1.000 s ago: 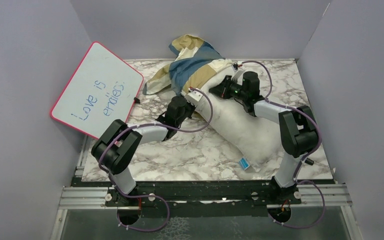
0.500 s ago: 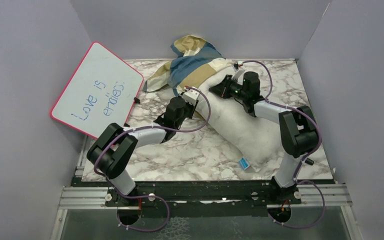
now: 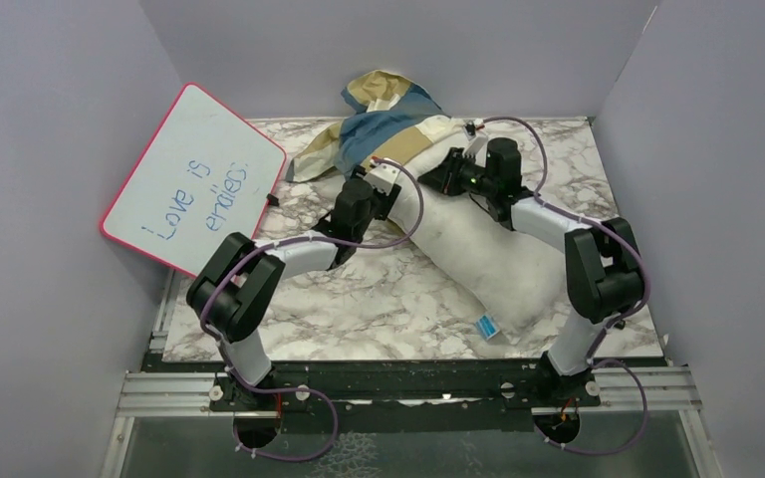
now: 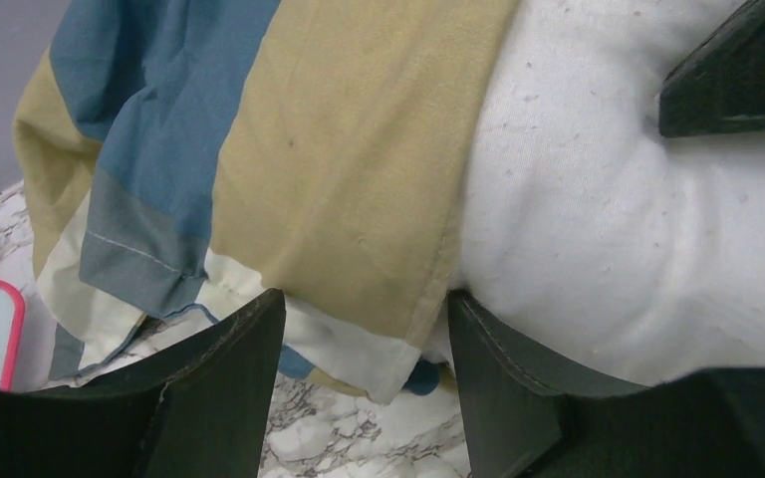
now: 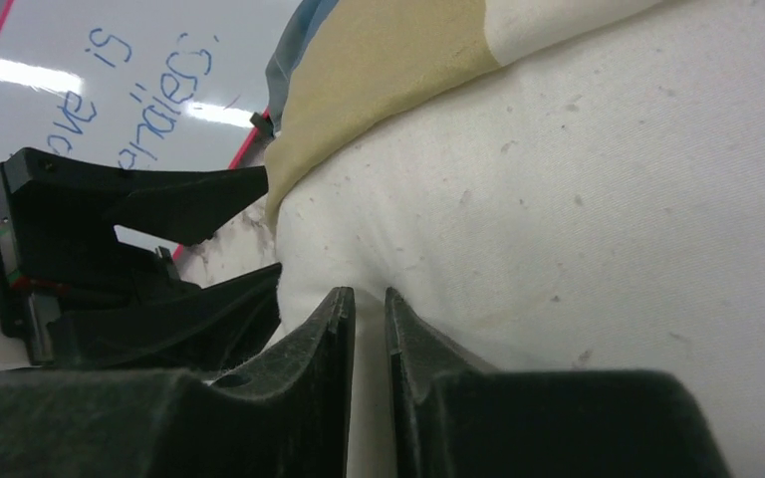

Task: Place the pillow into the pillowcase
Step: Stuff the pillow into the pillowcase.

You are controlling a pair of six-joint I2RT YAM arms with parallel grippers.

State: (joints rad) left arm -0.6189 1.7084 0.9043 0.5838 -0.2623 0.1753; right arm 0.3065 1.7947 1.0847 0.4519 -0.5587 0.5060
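We hold our left gripper [image 4: 364, 304] released, the pillowcase [image 4: 339, 149] hem lying loose just beyond its fingertips, the pillow [image 4: 608, 219] beside the right-hand finger. Our right gripper [image 5: 369, 296] pinches a pucker of pillow between nearly closed fingers.

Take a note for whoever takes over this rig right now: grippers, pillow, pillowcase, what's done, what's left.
Left gripper: open at the pillowcase hem, holding nothing.
Right gripper: nearly closed, pinching a fold of the pillow.
The pillow lies diagonally on the table, far end under the bunched pillowcase.
Done: far end covered. Left: draw the pillowcase over the rest.
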